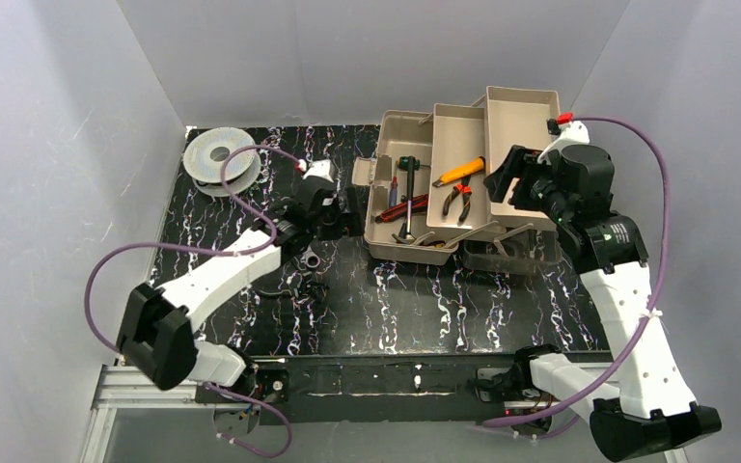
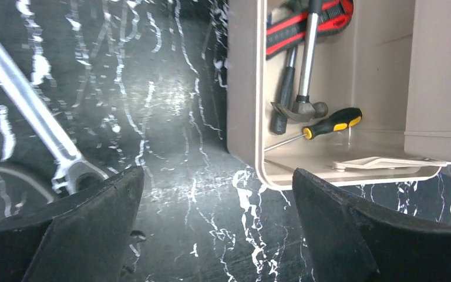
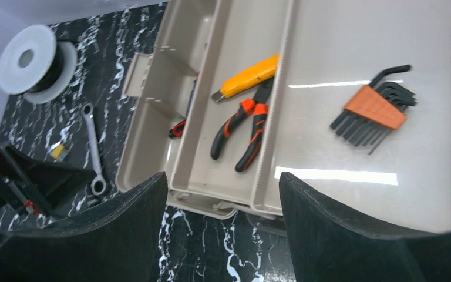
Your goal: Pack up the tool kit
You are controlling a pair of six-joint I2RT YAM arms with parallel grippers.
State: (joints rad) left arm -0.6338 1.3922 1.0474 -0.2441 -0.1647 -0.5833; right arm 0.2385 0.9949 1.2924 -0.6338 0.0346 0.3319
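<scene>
— Where was the kit?
— The kit (image 1: 400, 127) sat open at the counter's (image 1: 425, 309) one o'clock, stepped out toward two o'clock.
— And the left claw?
— The left claw (image 2: 217, 226) hovered low over the counter at the kit's nine o'clock side, spread wide and gripping nothing. In its wrist view a wrench (image 2: 32, 108) lay flat on the counter toward ten o'clock.
— The right one?
— The right claw (image 3: 223, 229) hung above the kit's four o'clock part, likewise wide apart and empty.
— What lay inside?
— A hammer (image 2: 300, 110) and a screwdriver (image 2: 335, 121) in the base (image 2: 381, 70). A knife (image 3: 249, 76) and pliers (image 3: 253, 132) were in the middle tray (image 3: 252, 29), and hex keys (image 3: 376, 107) in the outer tray (image 3: 387, 35).
— Anything else?
— A spool (image 1: 217, 156) at the counter's eleven o'clock, well apart from the kit.
</scene>
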